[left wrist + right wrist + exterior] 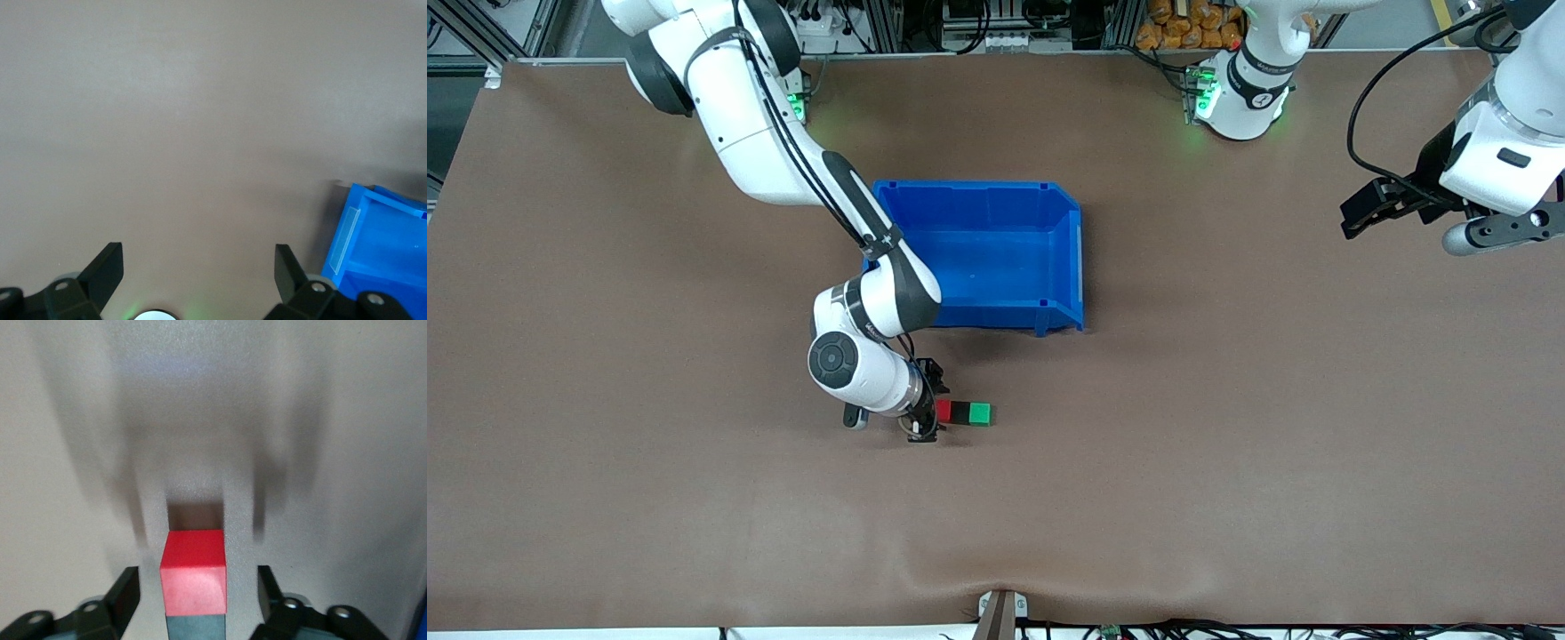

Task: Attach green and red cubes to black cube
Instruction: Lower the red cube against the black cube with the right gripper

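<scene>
Front view: I'm seeing the red cube (943, 411), black cube (960, 412) and green cube (980, 413) sitting in one row on the brown table (1227, 462), touching, black in the middle. The row is lying nearer to the front camera than the blue bin (983, 253), w/ bare table between. The right gripper (925, 411) is hanging low at the red end of the row, right arm reaching past the bin's corner toward the right arm's end. I'm guessing it's there bc it's working the red cube onto the black one. The left gripper (1369, 213) is waiting well apart from the bin, up over the table's end by the left arm. The bin is looking empty, nothing inside that I can see.

Left wrist view: left gripper (199, 270) fingers are spread wide, nothing between them, only table below. A corner of the blue bin (377, 243) is showing; no contents visible in that bit.

Right wrist view: I'm looking down the right gripper (198, 597); its fingers are standing apart on either side of the red cube (193, 570), gaps showing both sides, so not pinching it. The black cube (195, 628) is butting against the red face closest to the cam. Green cube isn't in this view. Judging by the row, both attachments look done or nearly.
</scene>
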Available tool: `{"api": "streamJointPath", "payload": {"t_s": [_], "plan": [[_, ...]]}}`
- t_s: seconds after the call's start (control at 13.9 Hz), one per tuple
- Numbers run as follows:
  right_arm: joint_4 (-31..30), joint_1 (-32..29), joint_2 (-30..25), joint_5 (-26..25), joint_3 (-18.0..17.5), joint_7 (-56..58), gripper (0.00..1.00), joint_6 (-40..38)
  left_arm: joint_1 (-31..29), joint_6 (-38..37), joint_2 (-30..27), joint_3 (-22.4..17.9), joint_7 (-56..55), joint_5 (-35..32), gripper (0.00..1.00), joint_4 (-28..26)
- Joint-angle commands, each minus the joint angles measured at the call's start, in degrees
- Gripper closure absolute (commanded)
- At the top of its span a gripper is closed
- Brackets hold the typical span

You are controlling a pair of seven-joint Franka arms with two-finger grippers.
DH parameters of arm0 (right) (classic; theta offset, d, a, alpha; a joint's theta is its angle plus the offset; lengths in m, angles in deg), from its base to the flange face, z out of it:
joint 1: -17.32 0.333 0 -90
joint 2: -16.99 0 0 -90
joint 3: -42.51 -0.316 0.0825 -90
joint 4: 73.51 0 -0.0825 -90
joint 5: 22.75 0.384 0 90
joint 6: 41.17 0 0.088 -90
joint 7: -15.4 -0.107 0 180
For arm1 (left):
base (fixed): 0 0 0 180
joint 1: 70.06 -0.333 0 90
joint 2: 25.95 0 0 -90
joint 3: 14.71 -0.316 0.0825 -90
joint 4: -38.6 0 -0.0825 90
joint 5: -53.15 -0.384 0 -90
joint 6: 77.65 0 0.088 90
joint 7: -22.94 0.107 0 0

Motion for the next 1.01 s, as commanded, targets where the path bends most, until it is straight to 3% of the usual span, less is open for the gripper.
{"api": "streamJointPath", "payload": {"t_s": [0.0, 0.14, 0.93], "plan": [[1.71, 0.69, 0.73, -0.1, 0.96, -0.92, 0.05, -0.57, -0.49, 0.26, 0.01, 0.36, 1.24, 0.54, 0.0, 0.34], [1.71, 0.69, 0.55, -0.01, 0.96, -1.01, 0.0, -0.66, -0.49, 0.26, 0.01, 0.36, 1.24, 0.54, 0.0, 0.34], [1.89, -0.54, -1.3, -1.07, 1.23, -3.12, 0.0, -2.68, -0.4, 0.34, 0.02, 0.36, 1.24, 0.54, 0.0, 0.34]]}}
